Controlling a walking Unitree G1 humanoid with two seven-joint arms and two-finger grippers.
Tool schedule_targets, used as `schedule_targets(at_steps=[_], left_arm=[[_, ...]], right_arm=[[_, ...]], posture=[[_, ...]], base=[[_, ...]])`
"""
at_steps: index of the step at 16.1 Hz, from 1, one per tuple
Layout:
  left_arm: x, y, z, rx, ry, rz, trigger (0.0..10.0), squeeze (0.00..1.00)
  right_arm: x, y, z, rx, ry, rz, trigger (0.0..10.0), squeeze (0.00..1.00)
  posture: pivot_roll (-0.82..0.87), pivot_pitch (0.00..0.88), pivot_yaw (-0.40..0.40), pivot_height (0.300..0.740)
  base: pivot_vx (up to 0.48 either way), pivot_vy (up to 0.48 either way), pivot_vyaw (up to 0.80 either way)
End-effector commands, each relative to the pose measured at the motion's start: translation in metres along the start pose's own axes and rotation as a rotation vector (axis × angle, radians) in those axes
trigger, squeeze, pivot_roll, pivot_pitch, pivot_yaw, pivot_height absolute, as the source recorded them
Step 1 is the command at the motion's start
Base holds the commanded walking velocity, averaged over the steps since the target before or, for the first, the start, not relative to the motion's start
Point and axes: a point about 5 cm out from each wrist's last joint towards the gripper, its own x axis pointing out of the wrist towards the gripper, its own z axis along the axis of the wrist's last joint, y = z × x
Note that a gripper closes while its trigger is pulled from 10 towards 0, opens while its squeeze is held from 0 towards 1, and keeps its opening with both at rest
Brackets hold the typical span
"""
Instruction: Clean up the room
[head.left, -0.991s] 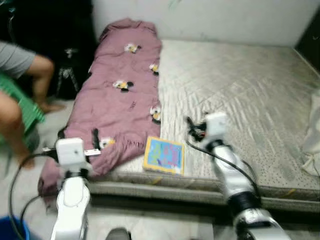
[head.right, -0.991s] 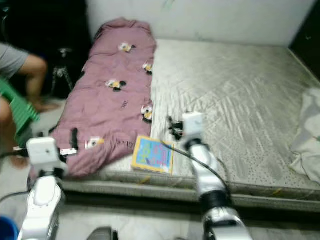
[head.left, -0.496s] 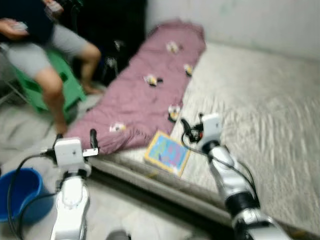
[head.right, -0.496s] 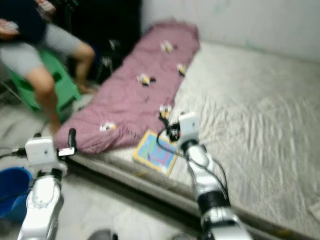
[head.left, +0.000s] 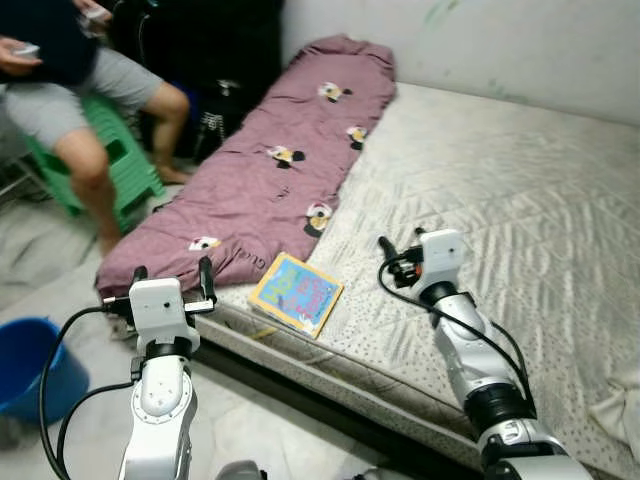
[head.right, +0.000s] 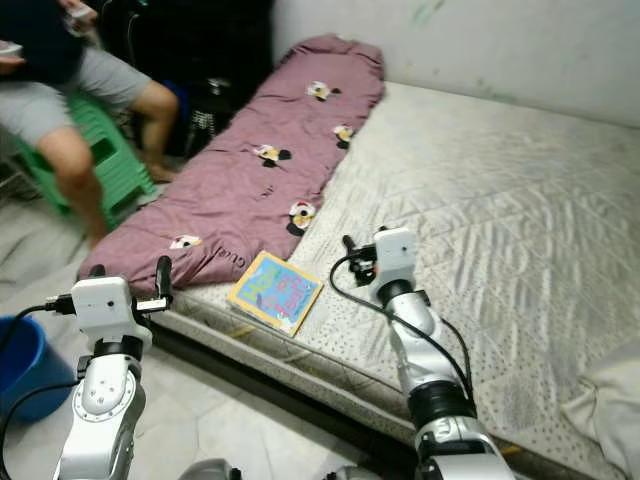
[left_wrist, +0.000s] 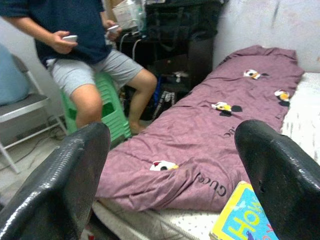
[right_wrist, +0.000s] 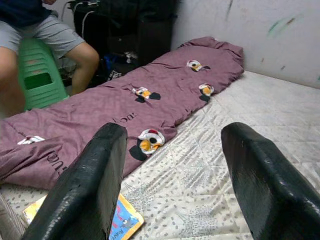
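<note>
Blue bucket (head.left: 30, 365) on the floor at near left. Left gripper (head.left: 170, 283) raised off the mattress (head.left: 520, 200) edge, fingers spread, holding nothing. Colourful picture book (head.left: 296, 293) lies flat on the mattress near that edge, just beside the purple blanket (head.left: 270, 180). Right gripper (head.left: 400, 258) hovers over the mattress right of the book, fingers apart, empty. Far left: person (head.left: 70, 80) seated on a green stool (head.left: 110, 165).

Mattress (head.left: 520, 190): quilted cloth, matt. Purple blanket (head.left: 270, 190): soft cloth, matt. Picture book (head.left: 296, 293): glossy card cover. Green stool (head.left: 125, 165), blue bucket (head.left: 25, 365): smooth plastic.
</note>
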Motion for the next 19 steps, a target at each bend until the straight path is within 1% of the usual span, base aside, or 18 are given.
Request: schedule_targets(at_steps=[1, 2, 4, 7, 19], left_arm=[[0.001, 0.0028, -0.0004, 0.002, 0.002, 0.011, 10.0, 0.0], [0.001, 0.0027, -0.0004, 0.007, 0.003, 0.012, 10.0, 0.0], [0.0016, 0.0018, 0.0, 0.011, -0.001, 0.009, 10.0, 0.0], [0.0022, 0.0013, 0.0, 0.009, -0.003, 0.005, 10.0, 0.0], [0.0031, 0.0003, 0.0001, 0.005, -0.005, 0.002, 10.0, 0.0]], right_arm=[[0.0037, 0.0023, 0.0042, 0.016, -0.011, 0.003, 10.0, 0.0], [0.0039, 0.0019, 0.0037, 0.022, -0.005, -0.001, 10.0, 0.0], [0.0042, 0.0008, 0.0037, 0.02, -0.004, -0.003, 10.0, 0.0], [0.0045, 0.0007, 0.0039, 0.019, -0.004, -0.004, 10.0, 0.0], [0.0047, -0.0003, 0.0035, 0.017, -0.003, -0.013, 10.0, 0.0]], posture=[[0.03, 0.0, -0.007, 0.74], [0.03, 0.0, -0.008, 0.74], [0.03, 0.0, -0.008, 0.74], [0.03, 0.0, -0.009, 0.74], [0.03, 0.0, -0.009, 0.74]], base=[[0.0, 0.0, 0.0], [0.0, 0.0, 0.0], [0.0, 0.0, -0.8], [0.0, -0.291, -0.77], [0.0, -0.311, 0.0]])
